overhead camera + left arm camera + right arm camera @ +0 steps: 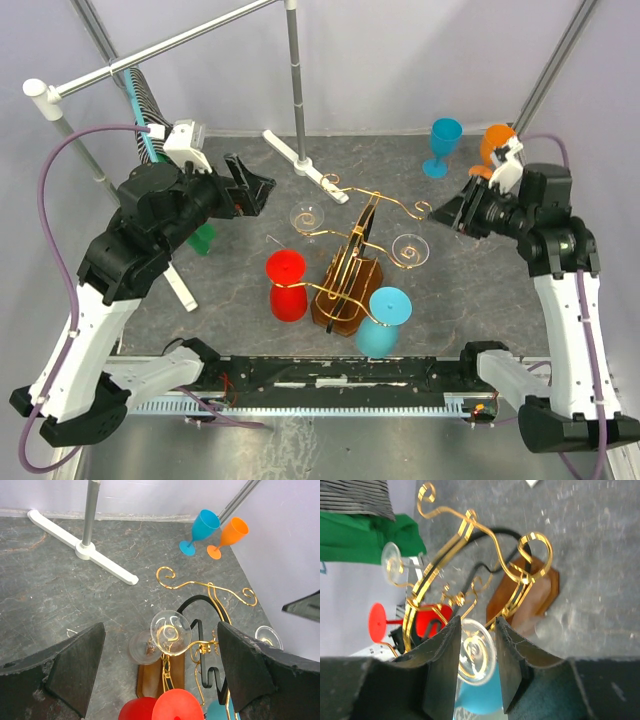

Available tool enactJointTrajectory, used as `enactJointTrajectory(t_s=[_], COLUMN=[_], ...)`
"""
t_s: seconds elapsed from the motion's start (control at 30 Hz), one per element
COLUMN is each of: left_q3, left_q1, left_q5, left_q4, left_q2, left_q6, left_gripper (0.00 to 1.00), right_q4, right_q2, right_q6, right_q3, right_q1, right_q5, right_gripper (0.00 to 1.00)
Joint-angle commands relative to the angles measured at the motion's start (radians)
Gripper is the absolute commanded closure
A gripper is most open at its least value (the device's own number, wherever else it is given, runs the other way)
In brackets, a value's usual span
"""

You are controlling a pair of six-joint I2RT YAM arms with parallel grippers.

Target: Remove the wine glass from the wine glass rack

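The gold wire wine glass rack [358,235] stands on its brown wooden base [340,305] mid-table. A clear wine glass [307,217] hangs upside down on its left arm and another clear wine glass [410,250] on its right arm. A red glass [287,285] and a blue glass [385,320] hang at the near side. My left gripper [250,190] is wide open, left of the rack, facing the left clear glass [171,632]. My right gripper [445,213] is narrowly open just right of the rack; the right clear glass's foot [477,652] shows between its fingers [442,665], not gripped.
A grey metal pole on a white foot [305,165] stands behind the rack. A blue glass [441,146] and an orange glass [493,145] stand at the back right. A striped cloth [150,100] hangs at the back left, with a green object [203,240] below.
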Motion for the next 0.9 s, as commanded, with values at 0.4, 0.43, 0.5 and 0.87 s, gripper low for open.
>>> enactJointTrajectory(t_s=[0.4,0.43,0.5,0.87], left_q3=[-0.001,-0.002,0.000,-0.013], left_q1=[-0.006,-0.006,-0.005,-0.005], left_q5=[0.008,0.009,0.014,0.011], left_q4=[0.026,0.026,0.025,0.030], left_q2=[-0.032,-0.030,-0.028,-0.045], left_q6=[-0.012,-0.011,-0.010,-0.014], left_gripper=[0.01,0.01,0.01,0.01], right_q4=[-0.067,-0.063,-0.068,0.067], right_q2=[-0.124,-0.124,-0.119,-0.134], right_q6=[-0.046,-0.044,-0.062,0.008], right_q3=[-0.219,-0.227,-0.234,-0.298], right_q1=[0.001,0.001,0.001,0.000], right_q5=[-0.138,-0.148,-0.161,-0.281], right_gripper=[0.59,0.59,0.59,0.68])
